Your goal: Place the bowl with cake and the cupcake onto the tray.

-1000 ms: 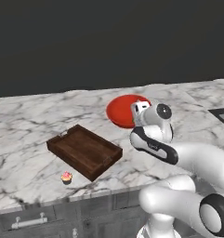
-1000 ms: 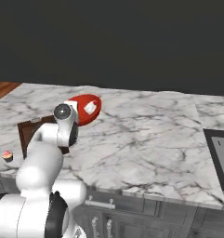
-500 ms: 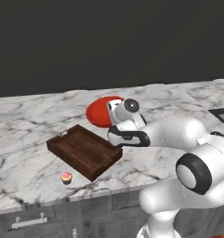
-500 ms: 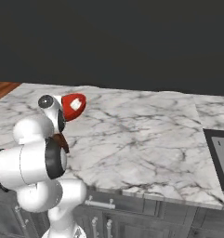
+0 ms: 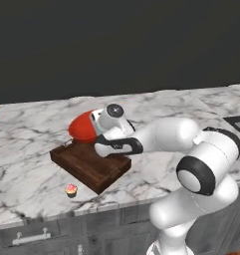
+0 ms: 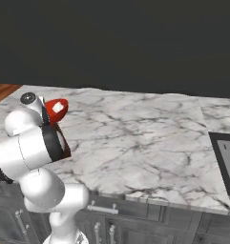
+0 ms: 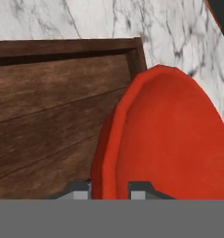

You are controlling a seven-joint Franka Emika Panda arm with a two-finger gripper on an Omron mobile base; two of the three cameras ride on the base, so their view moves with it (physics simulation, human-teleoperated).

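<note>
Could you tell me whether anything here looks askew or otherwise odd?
Yes: the red bowl, pinched by its rim in the claw above the tray, is tipped steeply on edge, so its cake wedge could slide out.

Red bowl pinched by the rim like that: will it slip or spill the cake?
Probably rigid: the red bowl keeps its shape in the pincer. Its glossy rim looks slippery, so it may pivot. It hangs steeply tilted over the tray, so the cake wedge could slide.

The bowl (image 7: 169,139) looks smooth and shiny red. The tray (image 7: 48,121) under it is dark wood with lines. The counter (image 5: 22,139) is marble.
</note>
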